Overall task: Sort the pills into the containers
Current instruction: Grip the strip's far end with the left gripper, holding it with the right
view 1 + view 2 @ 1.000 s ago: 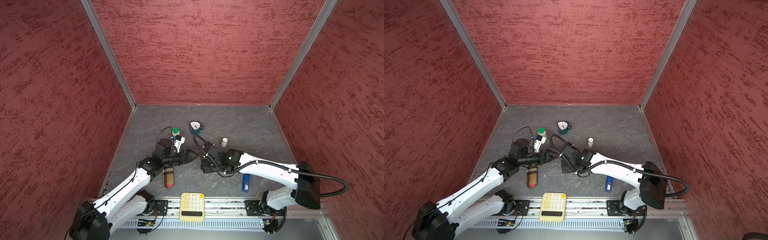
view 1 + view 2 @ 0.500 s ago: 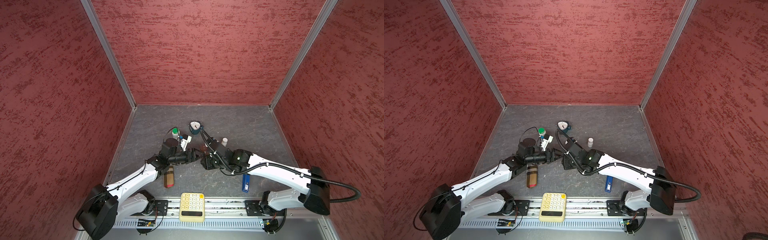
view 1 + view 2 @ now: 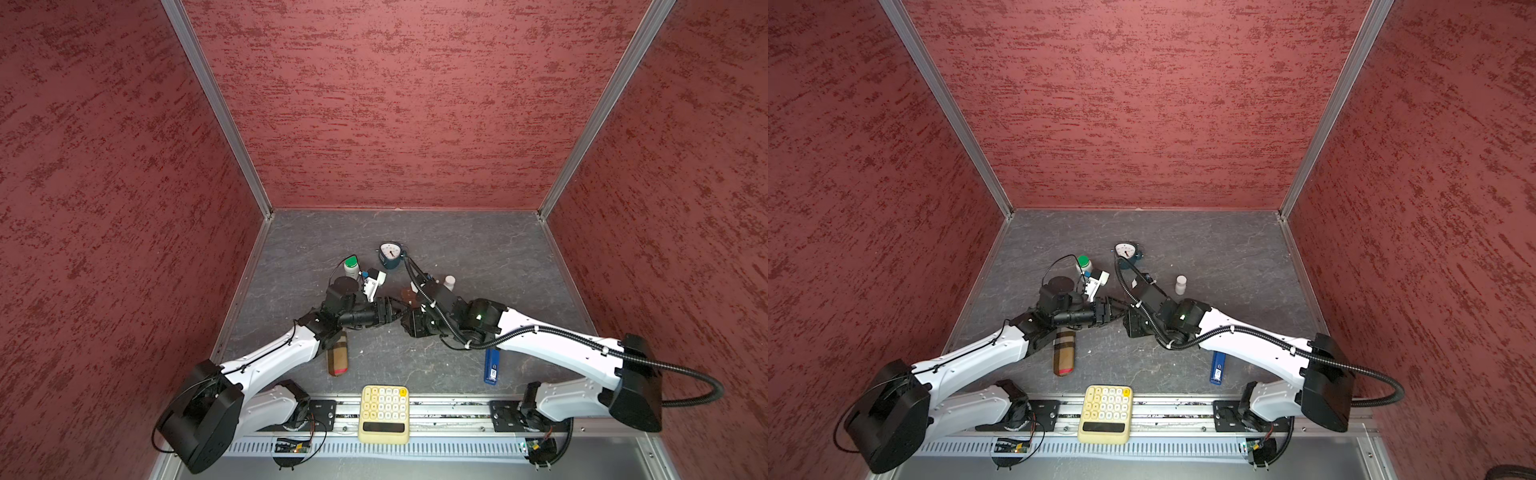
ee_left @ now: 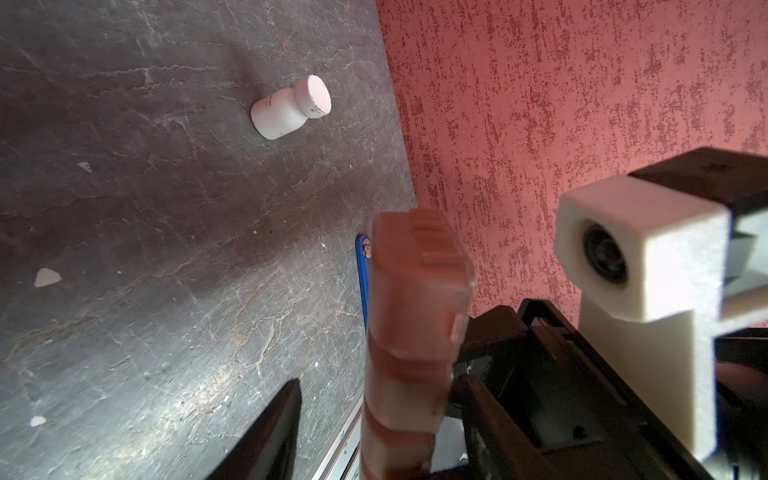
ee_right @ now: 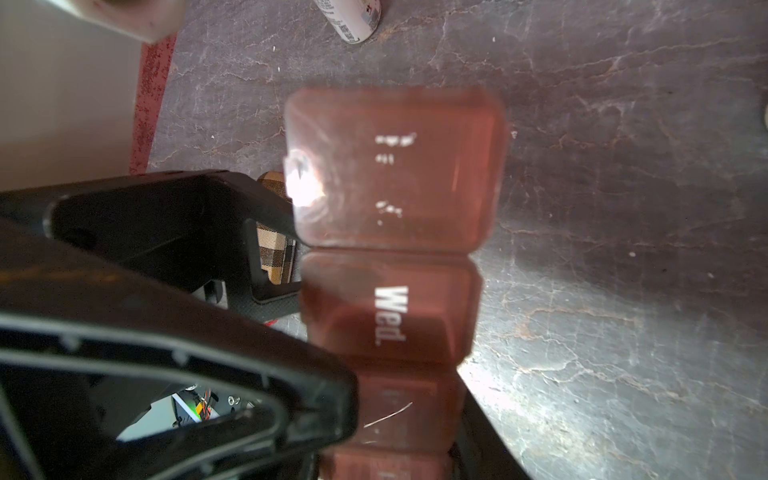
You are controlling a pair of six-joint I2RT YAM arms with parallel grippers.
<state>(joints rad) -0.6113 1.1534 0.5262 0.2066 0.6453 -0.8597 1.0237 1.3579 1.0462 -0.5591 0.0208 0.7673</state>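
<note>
Grey slate tabletop [image 3: 478,249], red walls. Pill-box strip [image 5: 395,291] is lifted, robot-side of the blue clock [image 3: 390,253]. Its long axis runs straight out of the right gripper [image 5: 399,419], free end aimed roughly clock-ward. See-through reddish-brown cells, one marked "Wed." Right gripper pinches it. Left gripper [image 3: 398,312] straddles it, jaws apart, one finger [image 4: 270,428] clear of it.
</note>
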